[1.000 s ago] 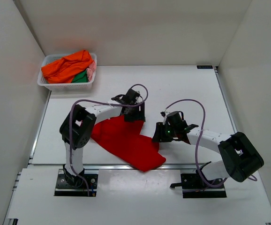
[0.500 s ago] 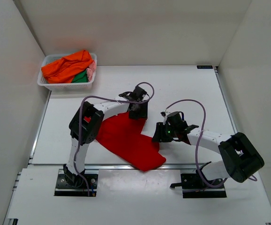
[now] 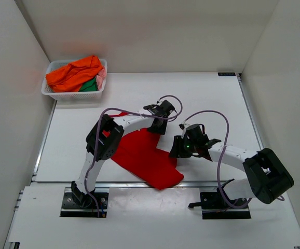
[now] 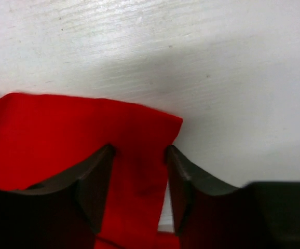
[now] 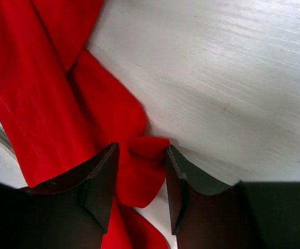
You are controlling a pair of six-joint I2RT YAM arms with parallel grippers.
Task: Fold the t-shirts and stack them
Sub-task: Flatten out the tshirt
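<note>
While the overhead view is read first: the red t-shirt lies rumpled, part spread, on the table toward its near edge, between the arms. The left gripper sits at the shirt's far corner and the right gripper at its right edge. Well apart, in the far-left corner, a white basket holds an orange shirt, a green shirt and a pink shirt.

Left wrist: the left gripper has its jaws about half open and closing, with a flat corner of the red t-shirt running between them. It reads as a pinch about to close on the hem corner. White table shows beyond.

Right wrist: the right gripper is narrowed, nipping a bunched fold of the red t-shirt. The cloth trails off twisted to the left.

Handling, as judged:
- The cloth is light and limp, with no stiffness, so it will sag and drag wherever it is unsupported.
- It is thin enough to slip from a shallow pinch.
- Hold is best taken at hems or corners, two points kept taut.
- The right's bunched grab may carry wrinkles into the fold.
</note>
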